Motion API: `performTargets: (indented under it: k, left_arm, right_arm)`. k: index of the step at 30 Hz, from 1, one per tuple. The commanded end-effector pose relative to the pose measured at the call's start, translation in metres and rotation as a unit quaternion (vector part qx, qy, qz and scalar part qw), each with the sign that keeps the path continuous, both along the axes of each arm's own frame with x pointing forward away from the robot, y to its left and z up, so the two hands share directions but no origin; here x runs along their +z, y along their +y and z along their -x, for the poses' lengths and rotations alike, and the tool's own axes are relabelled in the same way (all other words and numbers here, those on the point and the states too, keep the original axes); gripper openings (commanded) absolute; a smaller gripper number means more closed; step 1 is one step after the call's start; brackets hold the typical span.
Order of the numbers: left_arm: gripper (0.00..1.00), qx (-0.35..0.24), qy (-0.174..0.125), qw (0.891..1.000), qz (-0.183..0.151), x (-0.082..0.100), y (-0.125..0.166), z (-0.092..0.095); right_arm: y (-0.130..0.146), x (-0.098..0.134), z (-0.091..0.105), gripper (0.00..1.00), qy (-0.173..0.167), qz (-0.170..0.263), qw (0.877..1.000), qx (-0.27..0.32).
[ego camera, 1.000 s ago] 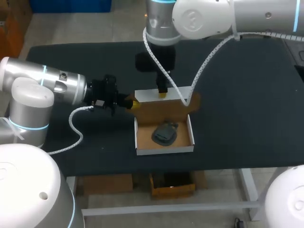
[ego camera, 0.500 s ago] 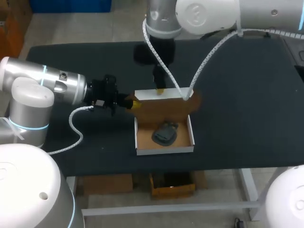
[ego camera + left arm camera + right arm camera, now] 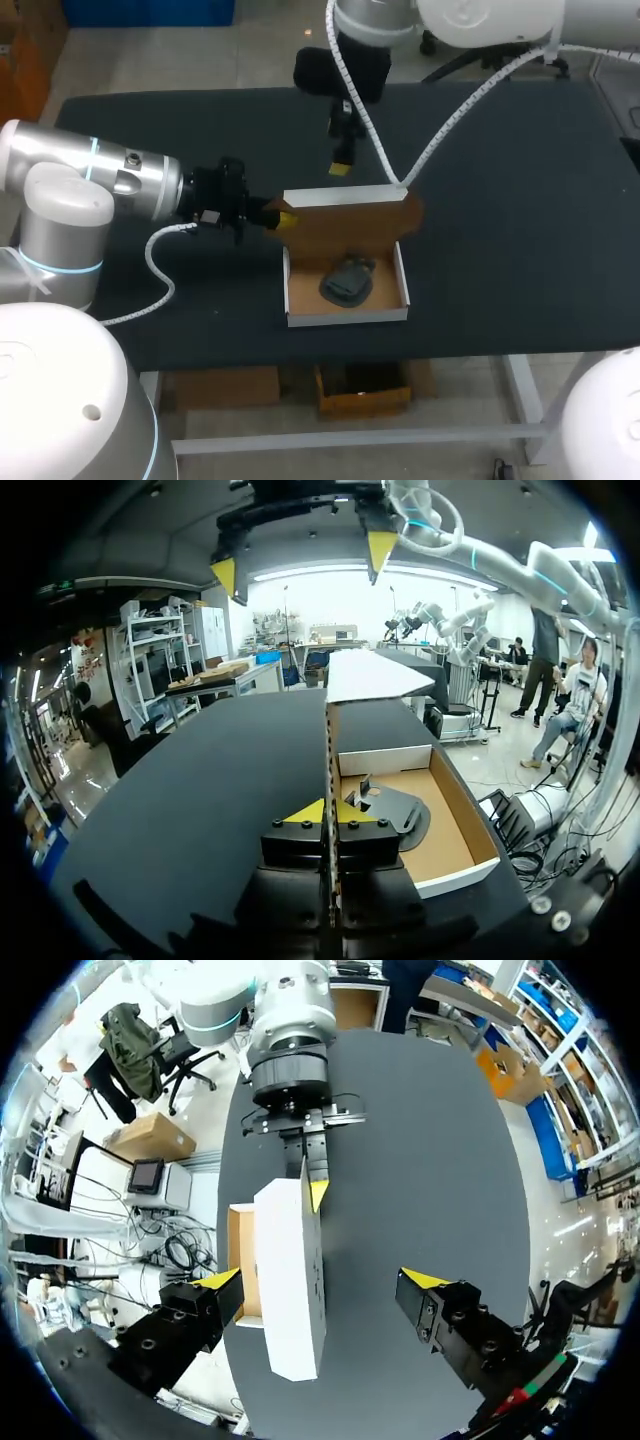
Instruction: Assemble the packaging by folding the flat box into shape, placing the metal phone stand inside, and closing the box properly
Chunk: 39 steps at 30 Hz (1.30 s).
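While the left tool grips the box by a flap, the right tool hangs open above it.

Soft, even light falls from overhead. The matte black table stays dark and dull. The glossy silver-and-white left arm carries pale highlights. The raised white lid of the white-and-brown cardboard box glares brightly in both wrist views.

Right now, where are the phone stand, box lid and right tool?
phone stand (image 3: 347, 282), head view, dark middle.
box lid (image 3: 345, 226), head view, brown face.
right tool (image 3: 340, 168), head view, yellow tips.
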<state>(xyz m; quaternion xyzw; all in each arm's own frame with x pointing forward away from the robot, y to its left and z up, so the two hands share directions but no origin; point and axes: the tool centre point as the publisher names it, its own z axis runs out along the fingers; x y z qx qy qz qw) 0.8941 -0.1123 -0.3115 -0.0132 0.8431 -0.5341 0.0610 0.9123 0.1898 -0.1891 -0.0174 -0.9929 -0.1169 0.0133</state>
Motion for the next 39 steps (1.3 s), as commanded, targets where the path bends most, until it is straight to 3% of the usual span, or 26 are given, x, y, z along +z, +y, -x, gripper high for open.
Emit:
performTargets:
  k: [1,18,21,26,33,39]
  left_arm:
    - [0.00,0.000,-0.001,1.000,0.001,-0.002,-0.001,0.000]
    - [0.00,0.000,-0.001,1.000,0.001,-0.002,-0.001,0.000]
    - [0.00,-0.009,-0.036,0.999,-0.022,-0.007,-0.005,0.007]
    - [0.00,-0.012,-0.076,0.996,-0.036,-0.012,-0.008,0.019]
    - [0.00,-0.015,-0.115,0.992,-0.045,-0.018,-0.005,0.027]
    - [0.00,-0.020,-0.156,0.986,-0.061,-0.020,-0.004,0.032]
  right_arm:
    - [-0.017,0.010,-0.001,1.00,0.003,-0.068,0.996,-0.059]
    - [-0.017,0.010,-0.001,1.00,0.003,-0.068,0.996,-0.059]
    - [-0.017,0.010,-0.001,1.00,0.003,-0.068,0.996,-0.059]
    - [-0.022,0.008,-0.003,1.00,0.030,-0.070,0.991,-0.107]
    - [-0.029,0.002,0.004,1.00,0.094,-0.072,0.977,-0.176]
    - [-0.034,-0.006,0.010,1.00,0.127,-0.068,0.962,-0.230]
